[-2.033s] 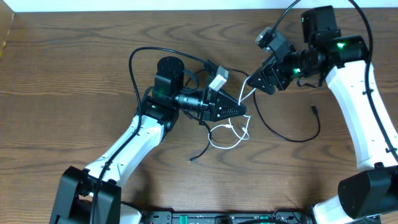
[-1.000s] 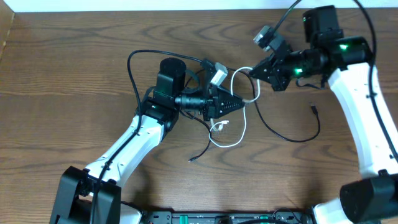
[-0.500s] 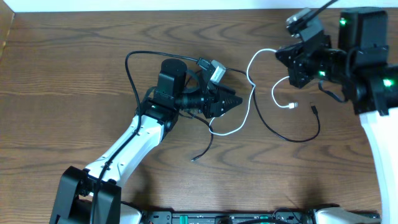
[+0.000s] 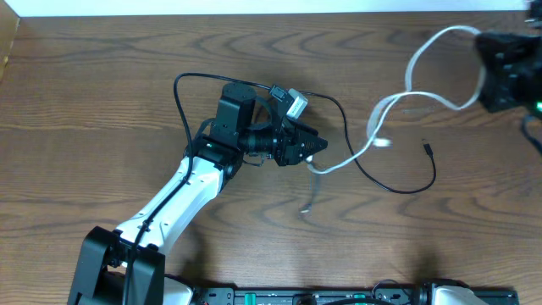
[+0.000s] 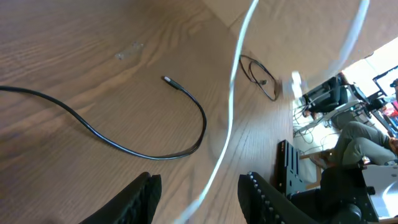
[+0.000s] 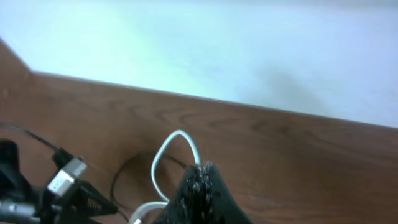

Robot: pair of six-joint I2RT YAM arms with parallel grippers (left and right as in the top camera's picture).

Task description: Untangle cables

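In the right wrist view my right gripper (image 6: 202, 172) is shut on the white cable (image 6: 166, 148), which loops out from its tips. From overhead that gripper (image 4: 489, 68) is a blur at the far right edge, raised. The white cable (image 4: 349, 158) hangs from it in a loop and slants down-left to my left gripper (image 4: 315, 146). In the left wrist view the left gripper (image 5: 199, 200) is open; the white cable (image 5: 233, 93) runs between its jaws without being pinched. The black cable (image 4: 398, 190) lies curved on the table, with one plug end (image 4: 426, 146) to the right.
The left arm's own thick black wire (image 4: 181, 89) arcs behind its wrist. A blurred cable tail (image 4: 307, 206) lies below the left gripper. The table's far edge (image 4: 271, 12) runs along the top. Beyond the table edge stand equipment and a seated person (image 5: 357, 134).
The right gripper has swung up and to the right with the white cable, drawing its loop out from under the left gripper. The left jaws have opened wider.
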